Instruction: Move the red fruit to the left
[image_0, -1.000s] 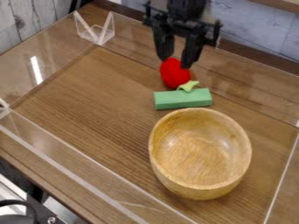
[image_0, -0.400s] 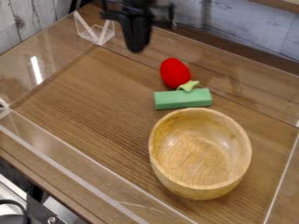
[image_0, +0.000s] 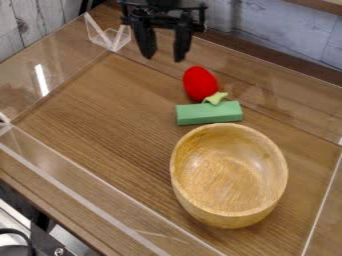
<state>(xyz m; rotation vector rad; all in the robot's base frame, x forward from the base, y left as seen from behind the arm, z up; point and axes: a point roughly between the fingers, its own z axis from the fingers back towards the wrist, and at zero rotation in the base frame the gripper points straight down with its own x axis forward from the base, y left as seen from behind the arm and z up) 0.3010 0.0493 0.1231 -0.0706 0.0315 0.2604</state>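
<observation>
The red fruit (image_0: 201, 82) is a small red piece with a yellow-green tip, lying on the wooden table just behind a flat green block. My gripper (image_0: 163, 50) hangs up and to the left of the fruit, pointing down. Its two black fingers stand apart with nothing between them. It does not touch the fruit.
A flat green rectangular block (image_0: 210, 113) lies right in front of the fruit. A large wooden bowl (image_0: 229, 176) sits at the front right. Clear acrylic walls (image_0: 107, 34) border the table on the left, back and front.
My gripper moved from around the red fruit to the left and back, shut on the way, and now stands open. The fruit stayed where it was.
</observation>
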